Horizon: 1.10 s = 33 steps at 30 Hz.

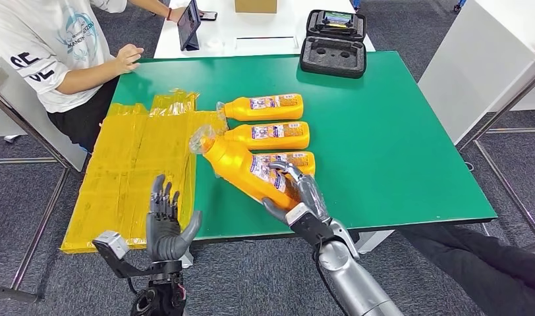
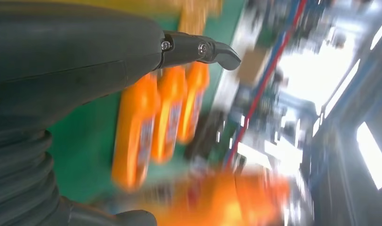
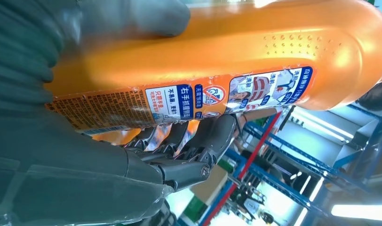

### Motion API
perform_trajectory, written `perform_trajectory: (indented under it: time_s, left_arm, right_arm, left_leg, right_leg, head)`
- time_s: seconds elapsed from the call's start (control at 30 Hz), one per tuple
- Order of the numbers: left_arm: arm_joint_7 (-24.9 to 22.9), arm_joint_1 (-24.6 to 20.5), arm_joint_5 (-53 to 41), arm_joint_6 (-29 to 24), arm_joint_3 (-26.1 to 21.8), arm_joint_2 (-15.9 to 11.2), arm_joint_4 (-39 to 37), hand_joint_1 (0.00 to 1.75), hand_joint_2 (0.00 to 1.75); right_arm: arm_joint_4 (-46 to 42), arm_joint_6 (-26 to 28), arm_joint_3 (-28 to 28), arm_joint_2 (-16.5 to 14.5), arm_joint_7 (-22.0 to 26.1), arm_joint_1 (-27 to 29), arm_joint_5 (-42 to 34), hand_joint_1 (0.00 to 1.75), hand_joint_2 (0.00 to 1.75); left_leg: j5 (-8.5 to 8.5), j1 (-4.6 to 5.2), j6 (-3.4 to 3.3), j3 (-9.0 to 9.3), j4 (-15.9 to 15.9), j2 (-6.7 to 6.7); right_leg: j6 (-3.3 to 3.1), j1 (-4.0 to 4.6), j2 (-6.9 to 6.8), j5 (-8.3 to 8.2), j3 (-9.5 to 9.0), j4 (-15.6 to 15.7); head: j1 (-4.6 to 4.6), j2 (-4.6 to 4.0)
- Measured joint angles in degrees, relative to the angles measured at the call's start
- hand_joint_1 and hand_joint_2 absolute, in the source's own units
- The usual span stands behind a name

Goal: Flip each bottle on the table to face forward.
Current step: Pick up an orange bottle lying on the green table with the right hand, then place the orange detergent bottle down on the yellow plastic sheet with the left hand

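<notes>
Several orange bottles with printed labels lie on the green table. My right hand grips the nearest bottle by its lower body, tilted above the table with its clear cap pointing to the far left; its label faces the right wrist camera, fingers wrapped beneath it. Two bottles lie flat behind it, caps to the left, and another lies partly hidden under the held one. My left hand stands open, fingers up, at the table's near edge. The bottles appear blurred past its thumb.
Yellow taped sheeting covers the table's left part. A person in a white shirt sits at the far left, hand on the corner. A black open case sits at the far edge. A white panel stands to the right.
</notes>
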<state>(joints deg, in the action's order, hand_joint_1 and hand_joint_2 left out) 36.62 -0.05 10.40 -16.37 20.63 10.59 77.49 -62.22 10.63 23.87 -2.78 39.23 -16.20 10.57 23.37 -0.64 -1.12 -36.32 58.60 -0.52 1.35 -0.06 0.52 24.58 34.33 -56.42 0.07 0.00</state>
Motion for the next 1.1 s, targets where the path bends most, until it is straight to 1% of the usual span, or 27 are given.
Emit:
perform_trajectory:
  time_s: [0.17,0.33,0.57,0.8,1.1]
  left_arm:
    - [-2.6,-2.0,0.7,4.6,4.8,-0.4,-0.9,0.00,1.75]
    - [-3.9,-3.3,2.6,6.8,7.0,-0.3,-5.3,0.00,1.75]
    - [-4.3,-4.2,2.6,7.4,8.3,-0.2,-9.4,0.00,1.75]
    - [-5.1,-5.1,3.0,7.6,8.6,0.1,-12.3,0.00,1.75]
    - [-3.9,-6.0,5.5,7.6,8.5,0.5,-14.1,0.00,1.75]
  right_arm:
    - [-0.5,-0.7,0.0,-2.1,0.5,4.0,0.7,1.75,1.75]
    - [-2.5,-2.1,0.0,-3.4,-0.3,6.9,2.5,1.75,1.75]
    - [-3.6,-4.6,0.0,-4.3,-0.6,7.8,2.9,1.75,1.75]
    - [-5.0,-5.2,0.0,-4.5,-1.1,8.3,3.4,1.75,1.75]
    - [-5.3,-7.3,0.4,-4.5,-1.7,8.6,4.6,1.75,1.75]
  left_leg:
    - [0.01,0.00,0.00,0.00,0.0,0.00]
    - [0.02,0.00,0.01,0.00,0.0,0.02]
    - [0.01,0.00,0.01,0.00,0.0,0.01]
    - [0.01,0.00,0.01,-0.01,0.0,0.01]
    - [0.02,0.00,0.01,-0.01,0.0,0.01]
  right_leg:
    - [0.00,0.00,0.00,0.01,0.00,0.0]
    - [-0.01,0.00,0.01,0.01,0.02,0.0]
    - [-0.01,0.00,0.01,0.01,0.00,0.0]
    - [-0.01,0.00,0.01,0.01,0.00,0.0]
    - [-0.01,0.00,0.01,0.01,0.00,0.0]
  head:
    - [0.00,0.00]
    - [-0.01,0.00]
    - [0.01,0.00]
    - [0.01,0.00]
    - [0.01,0.00]
